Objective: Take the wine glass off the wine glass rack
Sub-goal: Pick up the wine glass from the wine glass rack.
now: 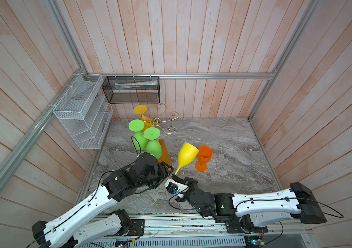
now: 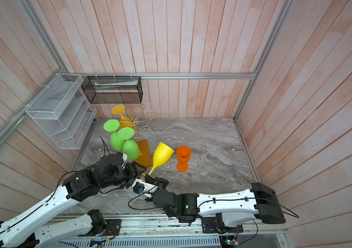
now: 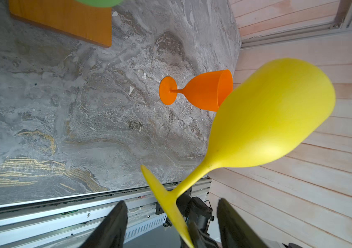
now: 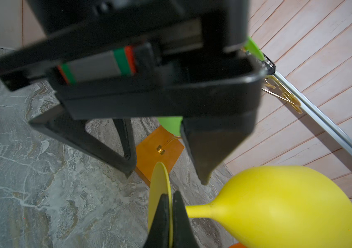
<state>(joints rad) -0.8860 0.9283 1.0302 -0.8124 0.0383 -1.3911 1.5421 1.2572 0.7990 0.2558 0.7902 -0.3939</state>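
A yellow wine glass (image 1: 188, 153) (image 2: 162, 155) hangs tilted over the marble table, bowl up and away from the arms. My right gripper (image 1: 173, 175) (image 4: 168, 195) is shut on the rim of its round foot. My left gripper (image 1: 168, 169) (image 3: 172, 203) is open, its fingers (image 4: 205, 154) standing on either side of the foot and stem without touching them. The wine glass rack (image 1: 160, 121) (image 2: 137, 122) stands at the back left on its amber wooden base (image 3: 63, 19). Two green glasses (image 1: 153, 146) and an amber one (image 1: 144, 113) hang from it upside down.
An orange glass (image 1: 204, 156) (image 3: 203, 90) stands upright on the table just right of the yellow bowl. A white wire shelf (image 1: 80, 111) hangs on the left wall. A black mesh basket (image 1: 131, 89) hangs on the back wall above the rack.
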